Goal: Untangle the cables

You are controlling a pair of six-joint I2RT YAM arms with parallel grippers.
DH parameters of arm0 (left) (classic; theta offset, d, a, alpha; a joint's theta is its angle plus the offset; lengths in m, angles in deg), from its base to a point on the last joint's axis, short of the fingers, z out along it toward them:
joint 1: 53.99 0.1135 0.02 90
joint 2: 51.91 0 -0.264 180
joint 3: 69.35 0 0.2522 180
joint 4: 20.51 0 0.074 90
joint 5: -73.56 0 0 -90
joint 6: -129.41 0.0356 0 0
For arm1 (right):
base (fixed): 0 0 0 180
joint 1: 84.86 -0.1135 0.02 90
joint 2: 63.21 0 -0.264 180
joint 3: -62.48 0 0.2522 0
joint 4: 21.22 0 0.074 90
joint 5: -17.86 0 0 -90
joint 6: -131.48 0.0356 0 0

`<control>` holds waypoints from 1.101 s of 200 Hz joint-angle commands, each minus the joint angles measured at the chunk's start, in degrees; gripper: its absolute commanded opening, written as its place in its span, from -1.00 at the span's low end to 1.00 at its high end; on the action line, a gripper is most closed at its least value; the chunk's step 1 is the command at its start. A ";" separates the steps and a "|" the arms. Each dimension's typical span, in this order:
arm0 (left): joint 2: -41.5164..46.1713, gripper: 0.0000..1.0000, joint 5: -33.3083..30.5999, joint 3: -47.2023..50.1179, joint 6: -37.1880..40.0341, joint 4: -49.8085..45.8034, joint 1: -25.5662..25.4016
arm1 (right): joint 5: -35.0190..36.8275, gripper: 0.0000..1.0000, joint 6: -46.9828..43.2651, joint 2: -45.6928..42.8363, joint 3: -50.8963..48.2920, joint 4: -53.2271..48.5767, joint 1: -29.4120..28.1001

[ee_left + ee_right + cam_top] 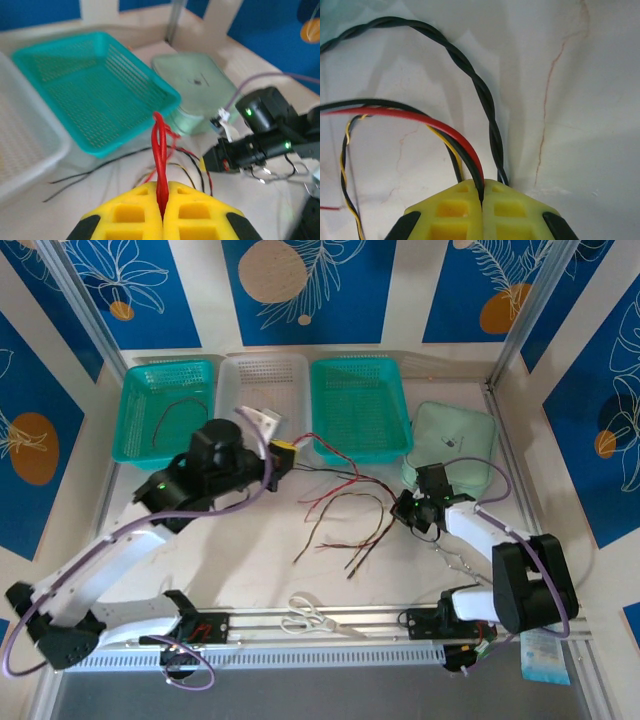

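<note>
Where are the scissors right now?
In the top view, the scissors lie at the middle of the near edge of the table, on the near side of the loose cables.

White links with black joint housings are seen on the left arm (110, 545) at lower left and the right arm (475, 530) at lower right. Thick purple cables (85, 558) are looped alongside. Yellow pocketed fingers (130, 212) are fitted.

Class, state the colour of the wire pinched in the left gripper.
Red wire, clearest in the left wrist view.
</note>
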 commanded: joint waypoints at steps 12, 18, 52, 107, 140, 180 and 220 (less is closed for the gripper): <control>8.96 -1.00 -9.70 4.67 -0.02 2.14 2.82 | 0.16 -1.00 0.08 1.41 2.14 -1.74 0.10; 10.53 -1.00 -11.26 5.45 -0.18 2.78 3.09 | 0.41 -1.00 -0.01 1.48 2.29 -2.16 0.00; 18.92 -1.00 -20.79 10.26 -1.00 7.24 3.73 | 0.33 -1.00 -0.24 1.43 2.81 -2.57 -0.13; 29.77 -1.00 -28.99 17.03 -0.99 12.85 3.87 | -1.51 -0.52 -2.53 -0.26 3.48 -3.48 -0.44; 26.90 -1.00 -23.85 17.81 -4.94 10.14 3.82 | -0.82 -0.07 -2.91 -8.08 3.57 -5.25 -0.89; 23.42 -1.00 -19.37 18.32 -6.84 13.42 3.82 | -1.35 0.09 -4.78 -18.80 7.07 -11.18 -0.88; 19.48 -1.00 -12.90 19.70 -11.65 19.10 3.82 | -10.24 0.09 -5.16 -22.82 9.44 -9.99 0.36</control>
